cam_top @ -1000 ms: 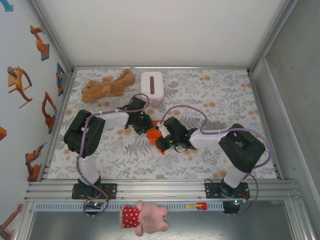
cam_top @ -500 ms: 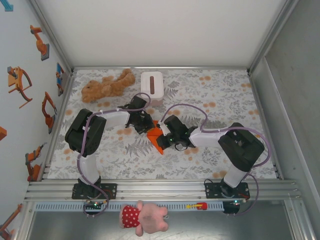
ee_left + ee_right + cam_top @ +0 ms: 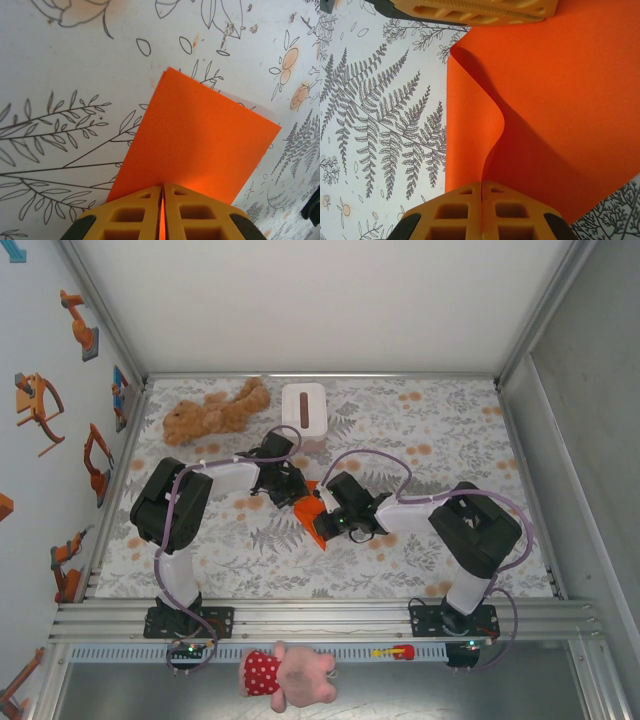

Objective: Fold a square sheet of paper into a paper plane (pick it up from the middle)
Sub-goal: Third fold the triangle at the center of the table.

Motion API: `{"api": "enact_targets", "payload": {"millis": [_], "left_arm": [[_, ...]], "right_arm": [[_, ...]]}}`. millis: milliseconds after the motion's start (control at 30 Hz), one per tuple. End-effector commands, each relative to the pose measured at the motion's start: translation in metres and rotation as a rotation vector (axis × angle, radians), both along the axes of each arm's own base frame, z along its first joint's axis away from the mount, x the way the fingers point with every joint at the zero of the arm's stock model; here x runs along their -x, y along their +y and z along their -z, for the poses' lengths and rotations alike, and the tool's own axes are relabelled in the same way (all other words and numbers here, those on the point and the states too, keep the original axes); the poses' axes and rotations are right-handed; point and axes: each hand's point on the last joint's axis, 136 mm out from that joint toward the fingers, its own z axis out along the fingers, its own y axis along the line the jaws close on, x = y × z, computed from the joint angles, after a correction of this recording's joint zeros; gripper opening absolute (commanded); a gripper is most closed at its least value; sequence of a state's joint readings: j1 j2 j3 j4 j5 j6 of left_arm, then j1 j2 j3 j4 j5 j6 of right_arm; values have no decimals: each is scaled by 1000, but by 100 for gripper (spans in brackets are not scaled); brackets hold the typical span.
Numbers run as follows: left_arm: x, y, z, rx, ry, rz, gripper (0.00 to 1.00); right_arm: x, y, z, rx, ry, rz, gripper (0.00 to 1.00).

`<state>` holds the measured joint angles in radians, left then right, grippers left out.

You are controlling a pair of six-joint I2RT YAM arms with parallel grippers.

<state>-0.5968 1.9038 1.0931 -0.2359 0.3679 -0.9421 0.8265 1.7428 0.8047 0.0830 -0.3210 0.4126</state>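
- While folded double, orange square sheet of paper (image 3: 310, 512) sits mid surface (image 3: 450, 450), near white tissue box (image 3: 303, 410)
- left fingers (image 3: 132, 212) clamped on one edge
- right fingers (image 3: 515, 212) clamped on curled edge

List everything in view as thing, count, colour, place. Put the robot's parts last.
paper sheet: one, bright orange, partly folded, mid-table, pinched by both tools
tissue box: one, white, far side of table, centre
teddy bear: one, brown, far side, left of the tissue box
plush toy: one, pink with red dotted dress, below the near rail
table: one, white with leaf and flower print
wall stickers: several, orange, left wall
left tool: one, yellow, shut on the paper sheet
right tool: one, yellow, shut on the paper sheet
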Motion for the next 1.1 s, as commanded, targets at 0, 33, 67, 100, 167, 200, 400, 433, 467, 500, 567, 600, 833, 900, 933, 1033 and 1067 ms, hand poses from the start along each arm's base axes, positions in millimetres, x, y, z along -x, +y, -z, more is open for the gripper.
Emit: {"api": "enact_targets", "payload": {"millis": [0,33,67,100,167,200,400,433,467,500,567,600,833,900,933,1033,1067], "left_arm": [[17,8,16,-67,63,32,11],[16,7,13,-60,55,35,11],[13,6,9,-52,42,36,11],[10,4,4,-44,28,37,12],[6,3,-3,-37,5,37,14],[4,4,-6,-41,-5,34,15],[2,13,-8,-54,-13,18,15],[1,14,-11,-52,-20,17,16],[1,14,-15,-50,-28,14,16],[1,16,-17,-53,-34,10,16],[0,23,-26,-62,-58,-10,18],[0,25,-30,-66,-69,-19,19],[8,62,-55,-95,-166,-138,25],[15,63,-57,-54,-183,-160,26],[17,59,-59,-5,-195,-161,26],[29,47,-57,119,-198,-148,25],[33,42,-56,152,-195,-140,24]], "right_arm": [[-7,1,-1,12,0,22,0],[-8,1,0,15,1,22,0],[-8,1,1,16,2,22,0],[-7,1,1,16,4,22,0],[-8,1,1,16,3,21,0],[-8,1,2,18,4,23,0],[-8,-1,4,29,7,29,0],[-8,-1,5,32,9,29,0],[-8,-1,6,35,11,30,0],[-8,-2,7,38,12,31,0],[-7,-3,9,44,19,34,0],[-8,-3,10,47,19,37,0],[-10,-5,15,56,45,78,0],[-10,-6,16,60,58,92,0],[-10,-5,17,60,62,96,0],[-9,-6,19,64,77,106,0],[-9,-6,19,65,79,108,0]]}}
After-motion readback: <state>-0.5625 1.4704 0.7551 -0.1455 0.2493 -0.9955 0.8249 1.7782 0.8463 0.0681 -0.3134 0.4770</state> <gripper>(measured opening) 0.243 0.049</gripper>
